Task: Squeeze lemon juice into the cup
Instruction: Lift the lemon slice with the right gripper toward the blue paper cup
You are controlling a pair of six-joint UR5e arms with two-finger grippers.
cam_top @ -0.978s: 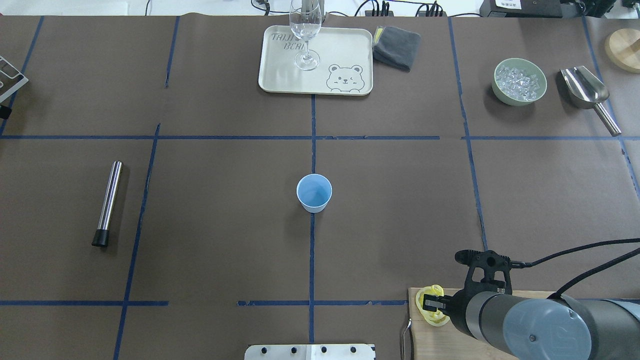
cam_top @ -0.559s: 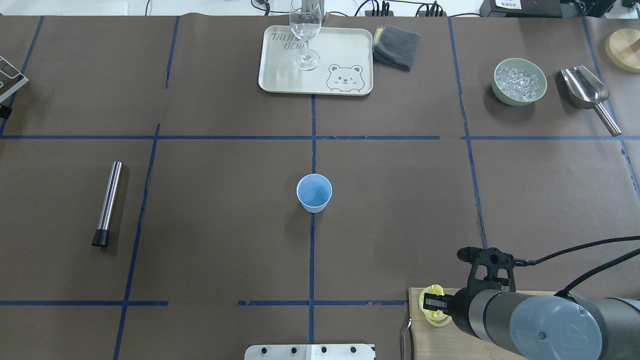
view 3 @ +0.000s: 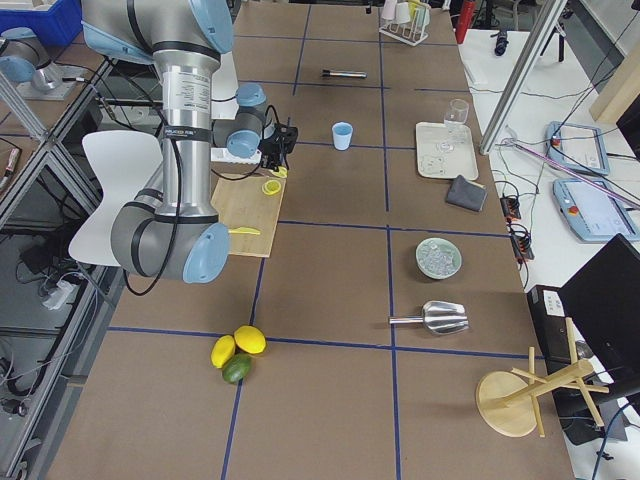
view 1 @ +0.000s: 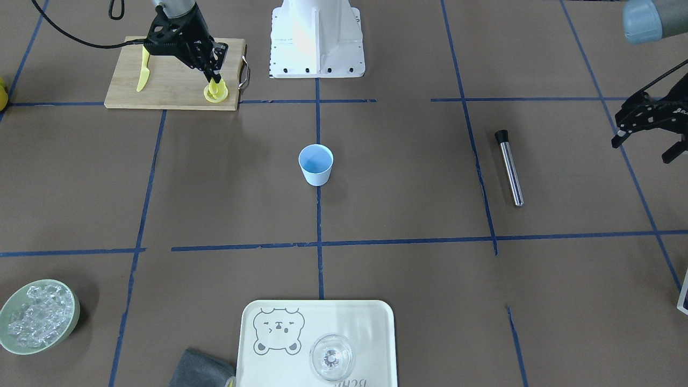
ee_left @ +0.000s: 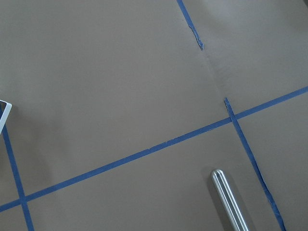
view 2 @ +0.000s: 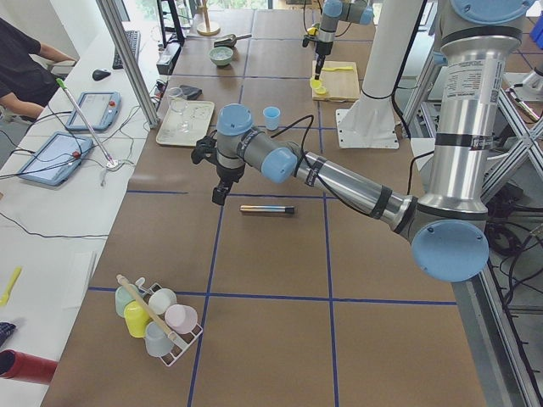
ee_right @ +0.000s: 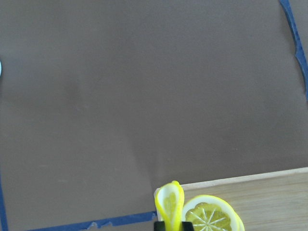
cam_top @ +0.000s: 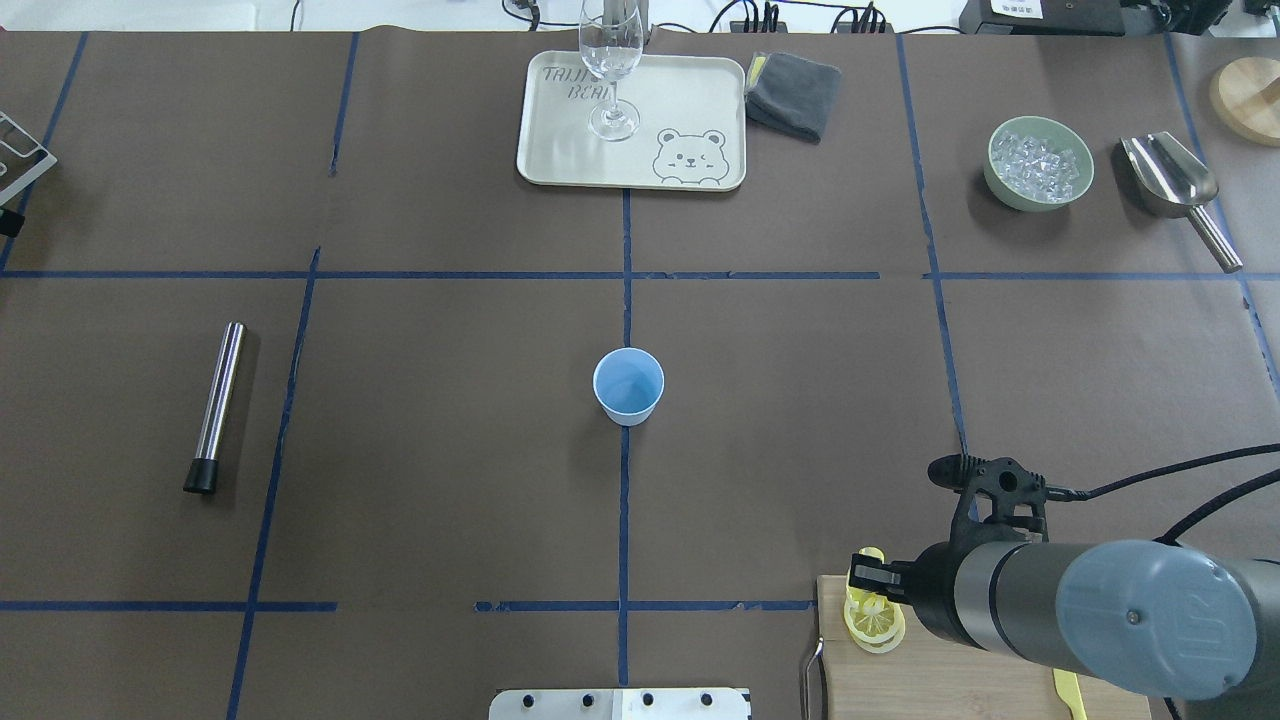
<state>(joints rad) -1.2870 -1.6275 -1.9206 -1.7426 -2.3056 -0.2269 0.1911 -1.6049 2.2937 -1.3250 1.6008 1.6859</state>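
Observation:
The pale-blue cup [cam_top: 628, 385] stands upright at the table's middle, also in the front view [view 1: 316, 164]. My right gripper [cam_top: 866, 580] is shut on a yellow lemon slice [ee_right: 169, 202], held on edge just above the far left corner of the wooden cutting board [cam_top: 870, 690]. A second lemon slice [ee_right: 211, 215] lies flat on the board beside it [cam_top: 876, 628]. The cup is well away to the left and farther out. My left gripper [view 1: 645, 146] hovers open and empty beyond the steel rod, at the table's left side.
A yellow knife [view 1: 142, 70] lies on the board. A steel rod with a black tip [cam_top: 215, 405] lies at the left. At the far side are a tray [cam_top: 690, 100] with a clear glass [cam_top: 611, 70], a grey cloth [cam_top: 795, 93], a green bowl of ice [cam_top: 1038, 163] and a metal scoop [cam_top: 1175, 185].
My right gripper has lifted with the lemon slice in it. The slice has come off the other one, which stays flat on the board.

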